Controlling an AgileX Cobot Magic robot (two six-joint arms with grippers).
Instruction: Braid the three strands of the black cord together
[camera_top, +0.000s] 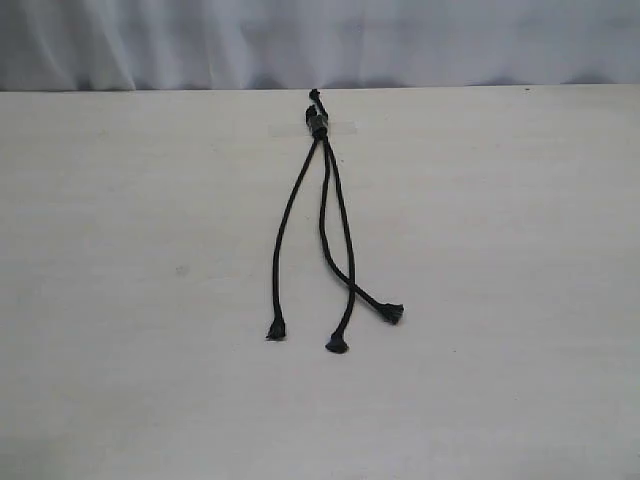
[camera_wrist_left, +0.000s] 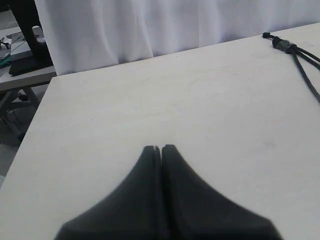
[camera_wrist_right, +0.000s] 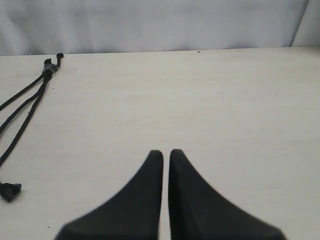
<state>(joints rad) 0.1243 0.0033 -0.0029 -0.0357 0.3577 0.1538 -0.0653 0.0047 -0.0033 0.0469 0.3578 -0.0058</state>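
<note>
The black cord (camera_top: 318, 126) lies on the pale table, its knotted end taped down at the far middle. From the knot three strands (camera_top: 325, 215) run toward the near side. The left strand (camera_top: 281, 235) lies apart, ending in a frayed tip (camera_top: 276, 330). The other two cross once low down, with tips at the middle (camera_top: 337, 345) and at the right (camera_top: 392, 313). No arm shows in the exterior view. My left gripper (camera_wrist_left: 158, 148) is shut and holds nothing, the knot (camera_wrist_left: 286, 46) far from it. My right gripper (camera_wrist_right: 166, 153) is shut and holds nothing, the strands (camera_wrist_right: 25, 107) well off to its side.
A pale table (camera_top: 500, 300) carries only the cord and a strip of clear tape (camera_top: 340, 128) over the knot. A white curtain (camera_top: 320, 40) hangs behind the far edge. Beyond the table's side edge, the left wrist view shows another bench with dark gear (camera_wrist_left: 25, 50).
</note>
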